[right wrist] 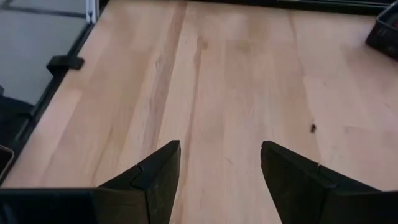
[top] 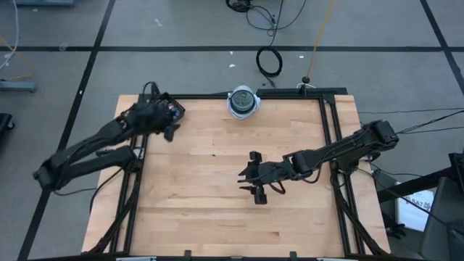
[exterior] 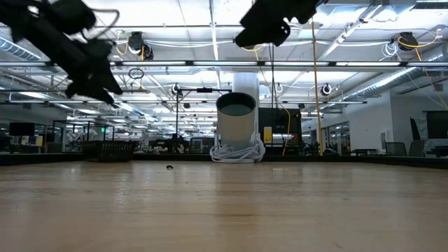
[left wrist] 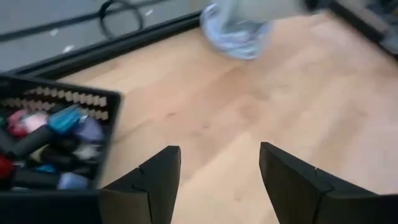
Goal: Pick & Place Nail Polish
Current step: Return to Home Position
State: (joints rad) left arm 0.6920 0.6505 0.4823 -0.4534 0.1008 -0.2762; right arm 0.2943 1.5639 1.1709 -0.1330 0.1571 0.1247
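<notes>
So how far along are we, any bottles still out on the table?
Nearly finished, it seems. Done: the bottles lie piled in the bin, and none shows on the table in any view. In hand: nothing. The left gripper is open by the bin, and the right gripper is open over mid-table. Left: both arms have yet to pull back home.

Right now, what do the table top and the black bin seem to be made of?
Table top: light wood joined in strips, matte; grain lines show. Black bin: probably matte plastic, with rows of holes in its wall; metal cannot be excluded.
</notes>
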